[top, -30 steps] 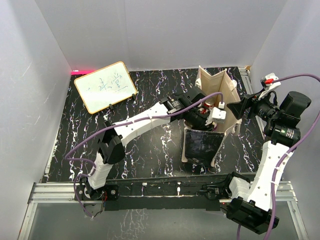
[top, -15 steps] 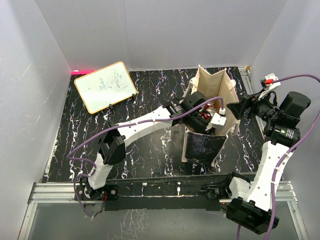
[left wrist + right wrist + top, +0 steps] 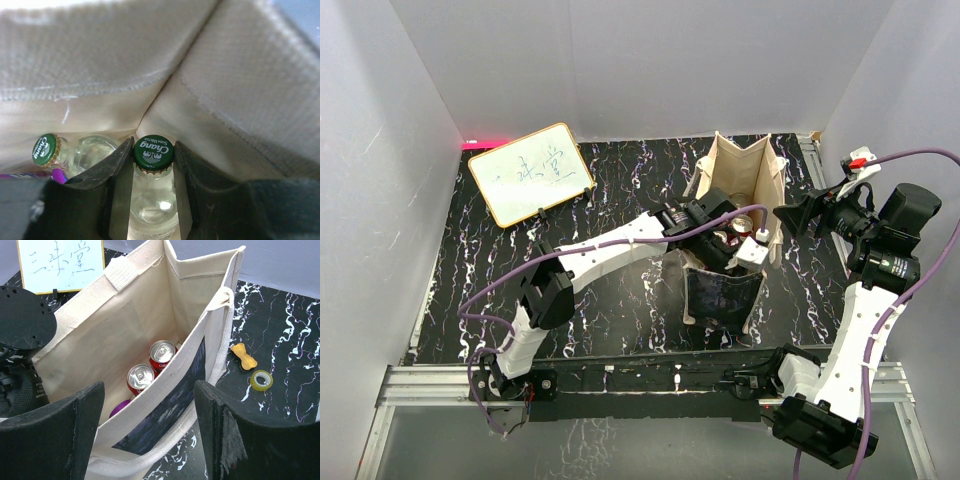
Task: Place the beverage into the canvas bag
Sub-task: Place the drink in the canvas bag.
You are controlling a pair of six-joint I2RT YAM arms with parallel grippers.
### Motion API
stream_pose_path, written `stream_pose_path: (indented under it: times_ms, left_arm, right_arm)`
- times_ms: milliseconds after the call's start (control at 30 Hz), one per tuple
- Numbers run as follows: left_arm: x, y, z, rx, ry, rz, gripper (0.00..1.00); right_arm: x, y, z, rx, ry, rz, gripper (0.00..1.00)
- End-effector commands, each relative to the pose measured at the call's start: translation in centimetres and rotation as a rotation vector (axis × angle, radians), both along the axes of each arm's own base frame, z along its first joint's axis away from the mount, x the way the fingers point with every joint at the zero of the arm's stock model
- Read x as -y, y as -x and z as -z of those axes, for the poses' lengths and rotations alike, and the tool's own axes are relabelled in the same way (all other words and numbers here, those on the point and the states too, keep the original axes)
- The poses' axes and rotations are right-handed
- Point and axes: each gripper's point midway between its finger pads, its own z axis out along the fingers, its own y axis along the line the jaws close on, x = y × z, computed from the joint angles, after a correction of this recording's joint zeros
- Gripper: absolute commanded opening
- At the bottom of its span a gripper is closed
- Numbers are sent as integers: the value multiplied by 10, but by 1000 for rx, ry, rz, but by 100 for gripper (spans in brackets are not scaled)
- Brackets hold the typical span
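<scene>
Canvas, beige, forms the bag [image 3: 740, 165], which stands upright on the black marbled table [image 3: 610, 310], right of centre, with its black panel toward the arm bases. The left gripper [image 3: 153, 146] sits inside the bag mouth. Its fingers [image 3: 125, 155] are clamped on either side of the neck of the beverage bottle [image 3: 152, 200], clear glass with a green cap. A second green-capped bottle [image 3: 47, 149] lies on its side just beside it. The right gripper [image 3: 149, 385] hovers at the bag's right rim, jaws spread, gripping nothing. Two red cans [image 3: 162, 352] stand on the bag floor.
</scene>
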Motion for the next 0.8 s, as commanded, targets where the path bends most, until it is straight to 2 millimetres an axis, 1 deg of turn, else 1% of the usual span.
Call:
stream_pose_path:
  times_ms: [0, 133, 300, 400, 467, 767]
  left_arm:
    - [-19, 26, 33, -86, -165, 57, 7]
    - [-19, 25, 39, -94, -197, 53, 16]
    - [-11, 21, 36, -113, -201, 10, 31]
    - [-9, 20, 30, -114, -188, 3, 44]
    - [-8, 20, 23, -104, -170, 2, 50]
    - [-9, 12, -5, -35, -115, -45, 66]
  right_arm:
    - [1, -1, -11, 51, 22, -5, 75]
    - [1, -2, -11, 50, 21, -5, 75]
    - [0, -2, -12, 52, 22, -9, 75]
    - [1, -2, -13, 53, 24, -9, 75]
    - [0, -1, -14, 55, 26, -9, 75]
    - [-1, 1, -13, 57, 26, -9, 75]
